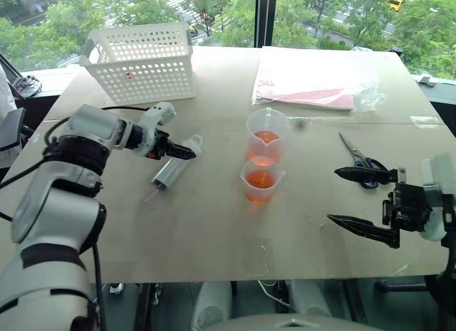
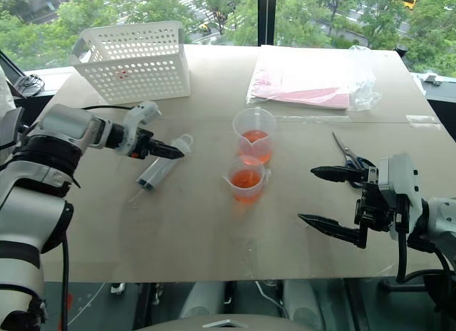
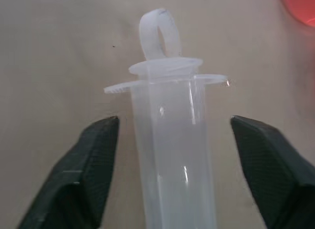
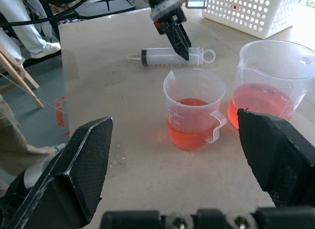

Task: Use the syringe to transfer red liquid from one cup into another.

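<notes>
The syringe (image 1: pixel 171 169) lies flat on the table (image 1: pixel 214 231), left of the middle of the left eye view. Its ring end points up and to the right, and its thin tip points down and to the left. It looks empty.

The left gripper (image 1: pixel 187 152) hangs right over the syringe, near the ring end. In the left wrist view its two black fingers (image 3: pixel 83 170) stand wide apart, one on each side of the clear tube. There is a gap on both sides, so the fingers are not squeezing the tube.

The two cups stand close together in the middle of the picture. The taller cup (image 1: pixel 267 134) is just behind the shorter cup (image 1: pixel 261 180), and they look like they almost touch. Both have red liquid (image 1: pixel 260 180) in them. The taller cup is filled only low down. The shorter cup is about half full.

The right gripper (image 1: pixel 356 199) is at the right side of the picture, lower than the cups and well apart from them. Its jaws are spread wide and there is nothing between them. They point toward the cups.

A pair of scissors (image 1: pixel 360 160) lies on the table right behind the right gripper. A white basket (image 1: pixel 142 62) sits at the upper left. A clear bag with something pink (image 1: pixel 313 85) inside lies at the upper right.
</notes>
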`<act>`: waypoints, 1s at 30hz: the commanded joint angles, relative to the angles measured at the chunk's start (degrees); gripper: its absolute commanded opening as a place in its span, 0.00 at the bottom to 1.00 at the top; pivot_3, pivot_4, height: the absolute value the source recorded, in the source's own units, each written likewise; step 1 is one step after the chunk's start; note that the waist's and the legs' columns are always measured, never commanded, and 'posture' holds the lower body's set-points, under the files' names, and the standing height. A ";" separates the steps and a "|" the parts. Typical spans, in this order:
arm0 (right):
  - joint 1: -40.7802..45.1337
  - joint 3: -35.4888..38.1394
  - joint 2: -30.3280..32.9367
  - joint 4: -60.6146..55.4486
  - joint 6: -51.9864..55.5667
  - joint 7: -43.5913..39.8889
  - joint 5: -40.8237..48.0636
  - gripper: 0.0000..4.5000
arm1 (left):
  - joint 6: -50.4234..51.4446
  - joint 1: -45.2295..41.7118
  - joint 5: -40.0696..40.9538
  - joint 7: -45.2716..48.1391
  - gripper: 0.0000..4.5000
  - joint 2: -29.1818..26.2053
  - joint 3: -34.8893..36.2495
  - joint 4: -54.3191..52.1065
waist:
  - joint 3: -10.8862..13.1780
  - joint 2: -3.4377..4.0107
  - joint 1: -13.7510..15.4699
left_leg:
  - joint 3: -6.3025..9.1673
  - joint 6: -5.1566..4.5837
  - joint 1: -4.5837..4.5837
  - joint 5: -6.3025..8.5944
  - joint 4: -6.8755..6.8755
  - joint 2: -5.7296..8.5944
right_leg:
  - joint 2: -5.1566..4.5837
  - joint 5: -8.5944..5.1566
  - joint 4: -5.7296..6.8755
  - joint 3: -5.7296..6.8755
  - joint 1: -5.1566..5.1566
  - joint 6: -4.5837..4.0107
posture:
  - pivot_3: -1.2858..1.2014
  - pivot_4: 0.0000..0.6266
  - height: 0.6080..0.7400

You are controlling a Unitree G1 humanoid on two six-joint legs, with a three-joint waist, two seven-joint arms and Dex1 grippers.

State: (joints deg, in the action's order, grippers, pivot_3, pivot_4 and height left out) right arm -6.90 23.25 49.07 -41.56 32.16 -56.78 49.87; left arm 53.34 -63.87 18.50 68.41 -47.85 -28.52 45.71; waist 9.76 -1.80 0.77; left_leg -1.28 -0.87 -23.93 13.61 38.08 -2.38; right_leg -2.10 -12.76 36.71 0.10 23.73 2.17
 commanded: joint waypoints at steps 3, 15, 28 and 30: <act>-0.73 1.77 0.28 1.72 -2.04 -1.04 -0.88 0.96 | 5.80 2.73 2.80 -2.28 0.99 -4.07 12.93 -10.89 | 0.01 -0.01 -0.18 | 0.03 0.00 0.00 0.00 0.00 -0.03 | 0.01 -0.01 0.04 0.02 0.03 0.01 | 0.52 0.24 1.00; -1.20 2.40 3.02 15.53 -10.25 -10.92 -8.61 0.96 | 6.27 49.34 21.47 -18.60 0.99 2.83 60.96 -73.99 | -0.02 0.01 -0.40 | 0.09 0.00 0.21 0.00 0.03 -0.17 | -0.18 0.14 0.11 -0.15 -0.07 0.06 | 0.52 0.24 1.00; -6.43 5.62 5.40 33.12 -18.29 -20.42 -15.85 0.96 | -11.59 90.10 19.89 -13.94 0.99 12.80 73.15 -83.27 | -0.17 0.18 0.10 | -0.01 0.00 0.32 0.00 0.04 -0.02 | -0.17 -0.06 0.12 -0.14 -0.10 0.07 | 0.52 0.24 1.00; -7.64 6.23 5.20 34.22 -19.40 -20.66 -16.48 0.96 | -14.31 93.05 19.21 -14.06 0.99 14.00 73.23 -83.06 | -0.17 0.18 0.08 | 0.00 0.01 0.31 0.01 0.03 -0.02 | -0.18 -0.07 0.11 -0.16 -0.09 0.07 | 0.52 0.24 1.00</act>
State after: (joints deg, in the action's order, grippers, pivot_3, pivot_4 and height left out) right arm -14.09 26.36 54.20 -7.74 14.54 -76.43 33.75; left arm 42.68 28.16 38.61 53.91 -34.22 43.28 -36.74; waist 9.59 -1.61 0.86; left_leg -1.27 -0.86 -23.64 13.62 38.11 -2.41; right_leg -2.28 -12.84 36.81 -0.06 23.66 2.24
